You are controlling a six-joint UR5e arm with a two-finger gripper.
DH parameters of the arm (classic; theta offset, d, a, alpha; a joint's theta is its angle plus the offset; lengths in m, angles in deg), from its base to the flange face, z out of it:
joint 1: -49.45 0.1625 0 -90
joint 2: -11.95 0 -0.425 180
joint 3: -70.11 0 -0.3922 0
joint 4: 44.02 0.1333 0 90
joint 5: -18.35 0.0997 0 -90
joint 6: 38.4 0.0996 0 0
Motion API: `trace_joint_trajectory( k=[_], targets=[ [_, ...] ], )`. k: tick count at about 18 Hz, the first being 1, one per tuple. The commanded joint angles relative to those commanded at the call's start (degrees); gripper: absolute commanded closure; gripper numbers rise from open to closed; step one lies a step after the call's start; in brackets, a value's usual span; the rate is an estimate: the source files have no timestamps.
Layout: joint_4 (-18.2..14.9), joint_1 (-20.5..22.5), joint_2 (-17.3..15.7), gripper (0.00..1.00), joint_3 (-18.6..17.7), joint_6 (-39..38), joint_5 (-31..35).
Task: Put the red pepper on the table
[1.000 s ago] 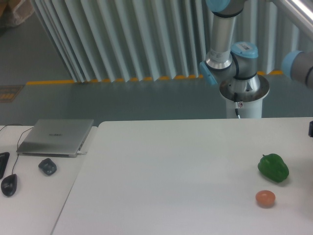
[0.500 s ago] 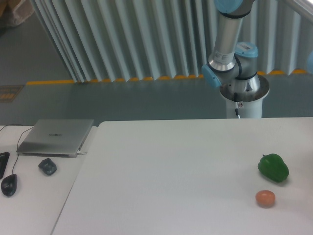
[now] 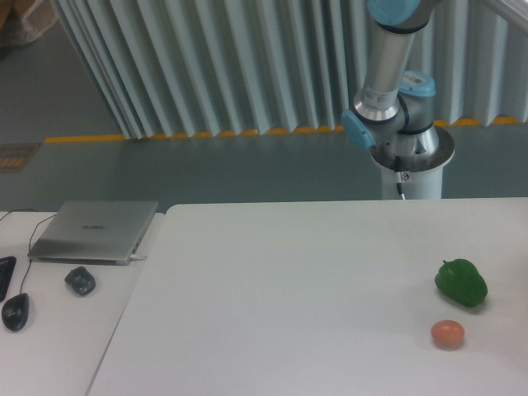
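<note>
The white tabletop carries a green pepper near its right edge. Just in front of the green pepper, a little to its left and apart from it, lies a small round orange fruit. Behind the tabletop, beyond the green pepper, the arm's base stands on the floor, and the arm rises from it out of the top of the frame. The pincer is out of view, so its opening and any load cannot be told. The red pepper does not show anywhere in this view. Far to the left of the green pepper sits a closed laptop, with what may be two dark mice in front of it.
</note>
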Motion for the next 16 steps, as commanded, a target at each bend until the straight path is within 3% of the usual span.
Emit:
trace_joint_trajectory(
  k=[16],
  targets=[
    [-0.44, 1.41, 2.29, 0.00, -0.44, 1.59, 0.18]
  ],
)
